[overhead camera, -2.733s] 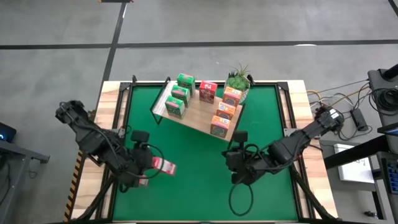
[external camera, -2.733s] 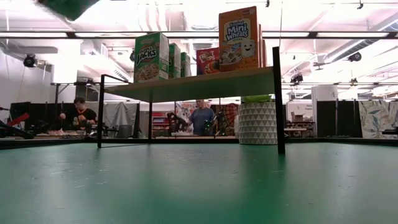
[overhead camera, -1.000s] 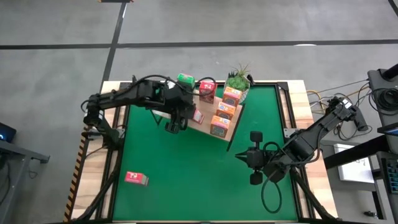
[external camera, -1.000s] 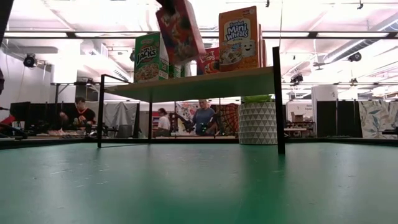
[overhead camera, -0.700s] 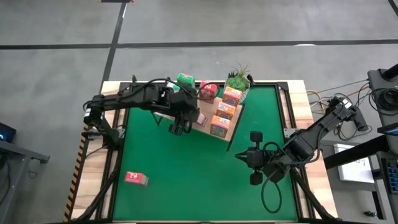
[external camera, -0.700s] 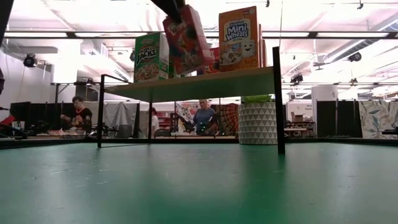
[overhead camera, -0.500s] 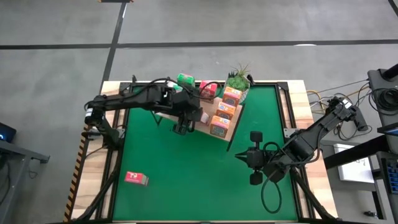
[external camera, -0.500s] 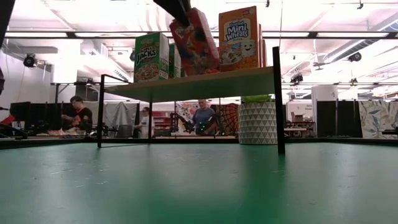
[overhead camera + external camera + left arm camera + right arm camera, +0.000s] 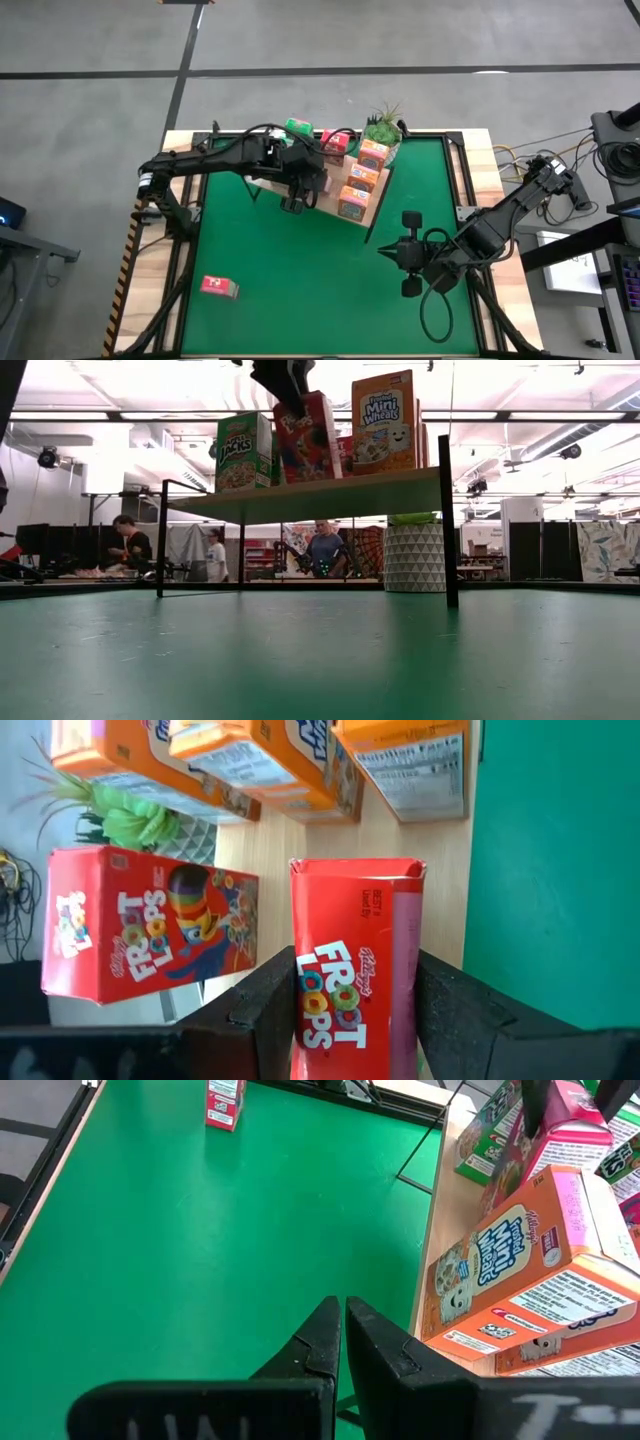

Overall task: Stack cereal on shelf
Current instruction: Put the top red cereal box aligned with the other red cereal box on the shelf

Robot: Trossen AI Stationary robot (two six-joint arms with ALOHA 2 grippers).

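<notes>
The left gripper (image 9: 313,186) is over the shelf (image 9: 330,190), its fingers (image 9: 262,1010) clamped on either side of a red Froot Loops box (image 9: 355,965). In the low view this box (image 9: 305,438) stands on the shelf top (image 9: 310,493), slightly tilted, between the green Apple Jacks box (image 9: 242,451) on the left and the orange Mini-Wheats box (image 9: 384,422) on the right. A second red box (image 9: 150,935) stands just beyond it on the board, near the potted plant (image 9: 382,128). Three orange boxes (image 9: 362,176) line the shelf's right edge. One red box (image 9: 220,287) lies alone on the green mat (image 9: 300,270), near left, well apart from the shelf. The right gripper (image 9: 409,252) hangs over the mat's near right area, fingers (image 9: 320,1342) pressed together, holding nothing.
</notes>
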